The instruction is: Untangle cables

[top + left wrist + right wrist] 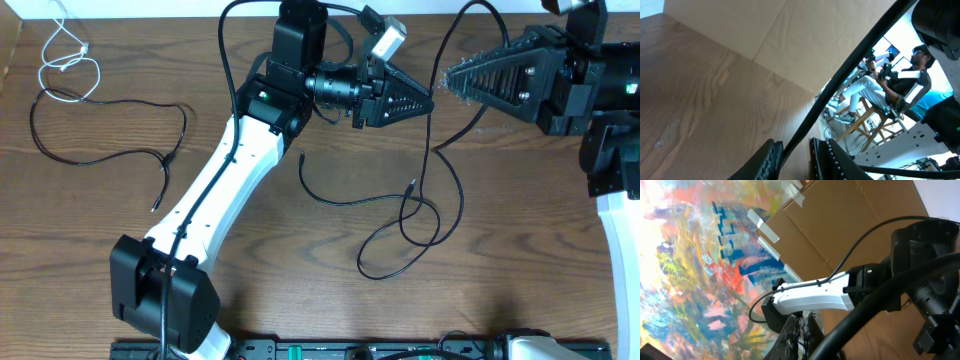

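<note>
Left claw (428,99) and right claw (448,79), both high over the wooden surface (300,290), stood almost tip to tip. Between them ran a black cable (432,138). The left claw was partly open, the cord passing just by its fingertips (769,161). The right claw's jaws were drawn together, just beside that same cord, though I couldn't tell whether they actually held it. Below the claws the cable dropped to the surface and lay in loose loops, crossed by its own other end (340,202). Well off to the left lay a second black cable (100,154), with a white cable (68,62) near the far corner, both well apart from the claws.
</note>
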Available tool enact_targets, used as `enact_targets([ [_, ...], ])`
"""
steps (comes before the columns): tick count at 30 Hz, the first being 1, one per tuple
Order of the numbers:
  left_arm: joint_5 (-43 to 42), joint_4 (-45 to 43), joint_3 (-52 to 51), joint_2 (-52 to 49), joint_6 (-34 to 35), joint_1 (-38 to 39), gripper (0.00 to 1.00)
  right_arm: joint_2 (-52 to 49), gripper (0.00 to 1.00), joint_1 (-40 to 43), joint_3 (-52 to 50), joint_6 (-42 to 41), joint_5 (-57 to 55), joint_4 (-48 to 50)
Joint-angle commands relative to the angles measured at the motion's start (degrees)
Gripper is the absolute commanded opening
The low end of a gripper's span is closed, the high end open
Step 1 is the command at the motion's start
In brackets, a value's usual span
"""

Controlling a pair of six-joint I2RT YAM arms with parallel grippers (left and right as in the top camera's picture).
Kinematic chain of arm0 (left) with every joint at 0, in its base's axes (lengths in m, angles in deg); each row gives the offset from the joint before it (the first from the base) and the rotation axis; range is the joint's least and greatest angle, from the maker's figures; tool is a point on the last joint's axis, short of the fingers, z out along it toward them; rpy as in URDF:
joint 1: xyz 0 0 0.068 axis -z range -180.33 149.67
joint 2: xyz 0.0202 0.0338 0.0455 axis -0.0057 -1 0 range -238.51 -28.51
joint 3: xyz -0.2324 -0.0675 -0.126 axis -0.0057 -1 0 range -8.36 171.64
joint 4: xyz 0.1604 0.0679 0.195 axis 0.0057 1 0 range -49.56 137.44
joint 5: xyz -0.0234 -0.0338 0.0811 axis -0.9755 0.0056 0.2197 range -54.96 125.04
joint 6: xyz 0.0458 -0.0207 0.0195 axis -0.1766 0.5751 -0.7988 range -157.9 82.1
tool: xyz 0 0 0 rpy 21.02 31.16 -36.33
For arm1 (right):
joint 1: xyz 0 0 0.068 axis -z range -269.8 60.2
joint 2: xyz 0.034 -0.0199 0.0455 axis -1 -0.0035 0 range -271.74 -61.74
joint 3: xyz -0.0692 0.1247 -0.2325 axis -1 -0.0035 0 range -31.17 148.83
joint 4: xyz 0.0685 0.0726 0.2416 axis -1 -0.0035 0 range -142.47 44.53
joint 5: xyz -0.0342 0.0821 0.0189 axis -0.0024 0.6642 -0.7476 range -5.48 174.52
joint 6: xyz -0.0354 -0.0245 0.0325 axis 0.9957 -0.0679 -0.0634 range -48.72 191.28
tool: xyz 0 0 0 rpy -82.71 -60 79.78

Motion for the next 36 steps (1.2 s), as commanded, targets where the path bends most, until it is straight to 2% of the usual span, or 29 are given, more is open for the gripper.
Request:
enact_targets([
  [1,-1.25,-0.02,0.94,1.44,-0.33,0.26,0.30,-0.28,0.01,-0.39,0.07,0.92,0.48,0.31],
  [16,-0.94,-1.75,0.94,1.42,-2.32,1.31,0.30,-0.28,0.01,-0.50,0.07,0.24,0.55,0.28],
  [31,3.54,-1.70,0.94,1.42,-2.27,1.31,0.30,-0.28,0.01,-0.50,0.07,-0.37,0.74,0.31],
  [36,3.54,-1.66,0.94,1.42,-2.25,1.31,0.11,-0.28,0.01,-0.50,0.07,-0.33,0.74,0.33],
])
